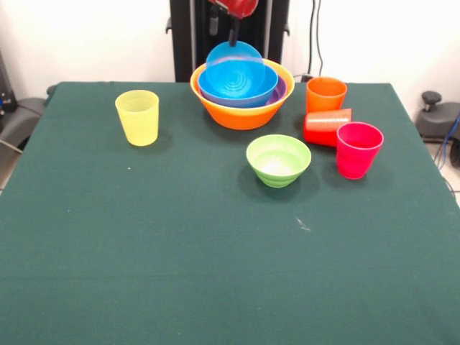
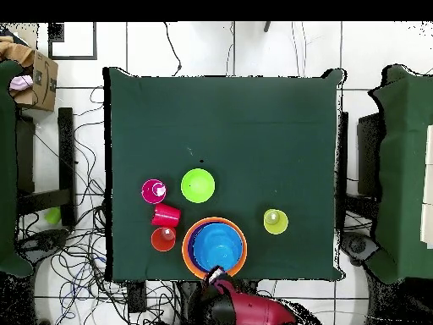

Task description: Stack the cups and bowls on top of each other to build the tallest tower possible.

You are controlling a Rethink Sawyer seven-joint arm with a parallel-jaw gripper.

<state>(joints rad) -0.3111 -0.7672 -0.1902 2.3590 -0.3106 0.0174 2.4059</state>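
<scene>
A large yellow-orange bowl [image 1: 242, 115] stands at the table's far middle. A purple bowl [image 1: 282, 89] and a blue bowl [image 1: 237, 84] are nested in it; the stack also shows in the overhead view [image 2: 215, 247]. A second blue bowl [image 1: 233, 53] stands tilted on edge inside them. My gripper [image 1: 233, 32] comes down onto its top rim and grips it; the gripper also shows overhead [image 2: 216, 275]. The light green bowl [image 1: 279, 159] sits alone. The yellow cup [image 1: 137, 117], orange cup [image 1: 325, 94] and magenta cup [image 1: 359, 149] are upright. The red cup [image 1: 327, 127] lies on its side. No separate orange-red bowl shows.
The dark green table cloth [image 1: 180, 251] reaches the edges. The black pedestal [image 1: 188, 36] stands behind the bowls. Overhead, a cardboard box [image 2: 35, 78] sits off the table's corner, and cables lie on the floor around the table.
</scene>
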